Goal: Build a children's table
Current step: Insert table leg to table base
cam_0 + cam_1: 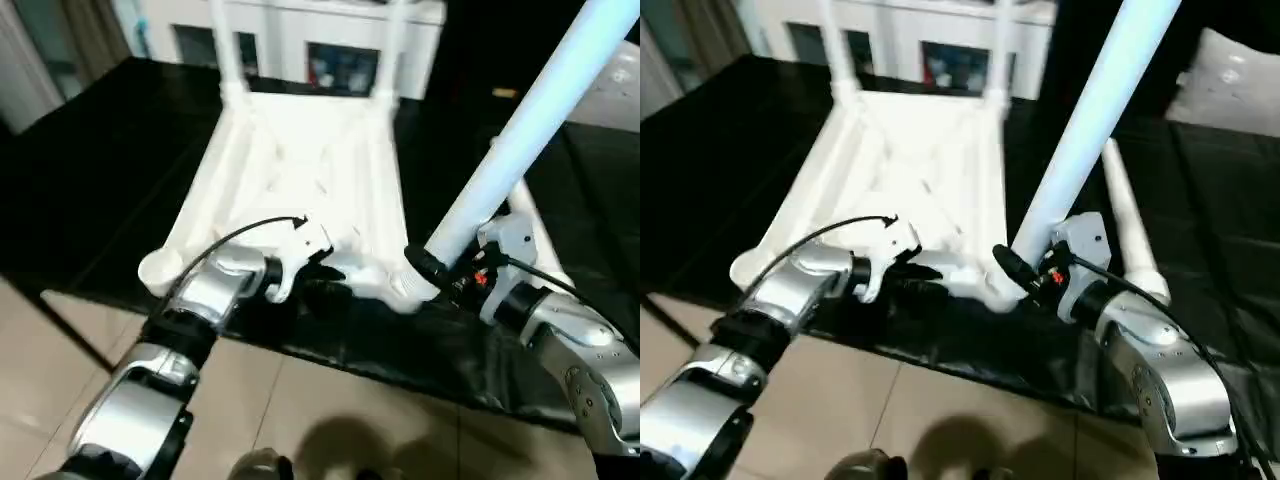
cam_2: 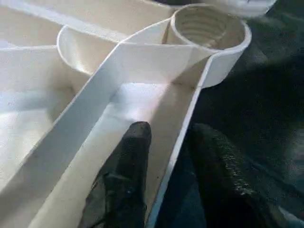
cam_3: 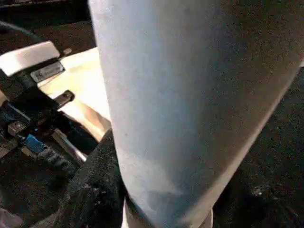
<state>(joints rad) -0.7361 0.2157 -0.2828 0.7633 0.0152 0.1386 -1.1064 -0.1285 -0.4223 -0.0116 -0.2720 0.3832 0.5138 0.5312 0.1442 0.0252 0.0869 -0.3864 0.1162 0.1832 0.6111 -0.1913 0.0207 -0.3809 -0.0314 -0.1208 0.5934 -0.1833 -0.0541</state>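
Note:
The children's table top (image 1: 300,150) lies upside down on a black surface, ribs facing up. Two white legs (image 1: 228,50) stand in its far corner sockets. My right gripper (image 1: 430,270) is shut on the lower end of a third leg (image 1: 520,130), which leans up to the right with its foot at the near right corner. My left gripper (image 2: 171,130) is open astride the near rim, one finger (image 2: 135,152) inside the wall and one outside. Beside it, the near right socket (image 1: 160,268) stands empty, its threads showing.
Another white leg (image 1: 1128,230) lies on the black surface right of the table top. A white cabinet with glass doors (image 1: 330,40) stands behind. The black surface ends at a near edge (image 1: 300,345) above tiled floor.

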